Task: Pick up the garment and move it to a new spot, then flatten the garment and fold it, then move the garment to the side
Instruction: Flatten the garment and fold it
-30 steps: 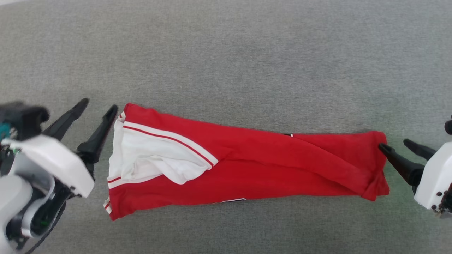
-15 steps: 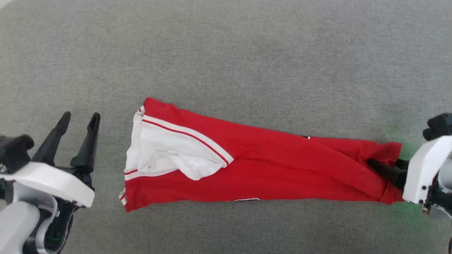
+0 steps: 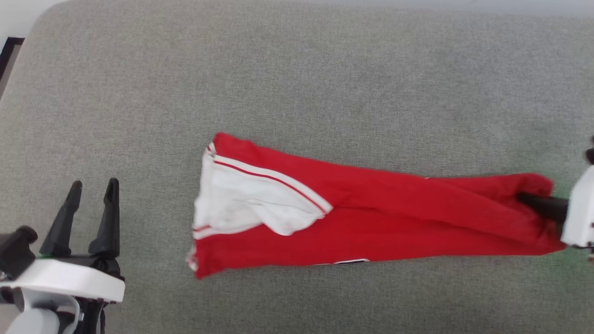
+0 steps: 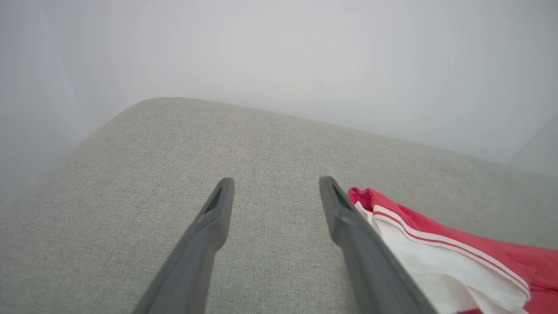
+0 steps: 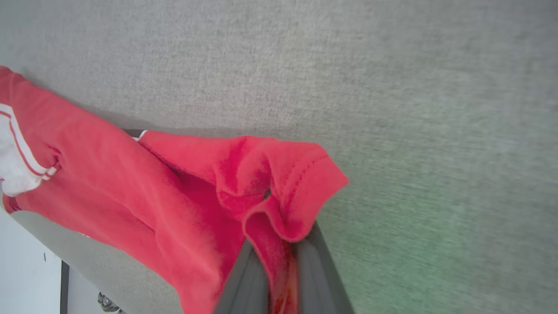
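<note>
The garment (image 3: pixel 371 218), a red jersey with a white sleeve panel and striped trim, lies folded into a long strip across the grey cushion. My right gripper (image 3: pixel 526 200) is shut on its bunched hem at the far right; in the right wrist view the red garment (image 5: pixel 183 192) is pinched between the two fingers (image 5: pixel 244 279). My left gripper (image 3: pixel 93 188) stands open at the lower left, well clear of the sleeve end. In the left wrist view its spread fingers (image 4: pixel 218 209) hover above bare cushion, with the garment's sleeve end (image 4: pixel 436 261) beside the right one.
The grey cushion (image 3: pixel 297 93) spreads wide behind and in front of the garment. Its rounded left corner (image 3: pixel 41 18) and pale floor beyond show at the upper left. A white wall (image 4: pixel 279 52) rises behind the cushion's far edge.
My right gripper has shut on the hem and the garment has shifted right. The left gripper has drawn back from the sleeve end. The head camera has moved too.
</note>
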{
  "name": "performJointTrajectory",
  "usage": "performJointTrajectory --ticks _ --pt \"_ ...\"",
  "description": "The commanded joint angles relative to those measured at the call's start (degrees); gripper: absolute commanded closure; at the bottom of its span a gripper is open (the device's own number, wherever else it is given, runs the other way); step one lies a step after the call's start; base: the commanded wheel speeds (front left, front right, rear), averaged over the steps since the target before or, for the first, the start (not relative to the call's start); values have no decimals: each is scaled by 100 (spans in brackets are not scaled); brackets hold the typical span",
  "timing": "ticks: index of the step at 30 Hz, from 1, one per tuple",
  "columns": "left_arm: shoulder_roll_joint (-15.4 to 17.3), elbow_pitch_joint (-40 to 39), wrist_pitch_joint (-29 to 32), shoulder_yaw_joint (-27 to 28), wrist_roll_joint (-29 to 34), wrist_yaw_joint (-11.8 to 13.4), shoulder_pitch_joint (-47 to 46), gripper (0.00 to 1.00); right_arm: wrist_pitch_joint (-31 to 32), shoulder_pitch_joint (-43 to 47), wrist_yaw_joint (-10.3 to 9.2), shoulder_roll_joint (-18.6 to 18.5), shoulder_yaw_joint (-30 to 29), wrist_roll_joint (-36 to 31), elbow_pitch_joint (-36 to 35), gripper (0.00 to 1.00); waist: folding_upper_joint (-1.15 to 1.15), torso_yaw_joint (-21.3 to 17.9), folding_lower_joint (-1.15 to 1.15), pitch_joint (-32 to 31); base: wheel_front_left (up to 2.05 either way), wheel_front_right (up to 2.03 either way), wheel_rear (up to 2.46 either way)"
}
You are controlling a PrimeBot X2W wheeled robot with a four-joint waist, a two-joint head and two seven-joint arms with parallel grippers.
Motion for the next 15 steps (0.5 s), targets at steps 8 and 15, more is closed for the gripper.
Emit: performJointTrajectory --ticks 8,15 --pt "-973 -73 -24 971 933 -572 472 0 -133 167 -3 -537 -788 -164 177 100 0 -56 0 -129 0 0 0" --pt "-1500 -39 -25 1328 1306 -883 582 0 -365 85 -3 -868 -1245 -556 674 100 0 -152 0 -234 0 0 0"
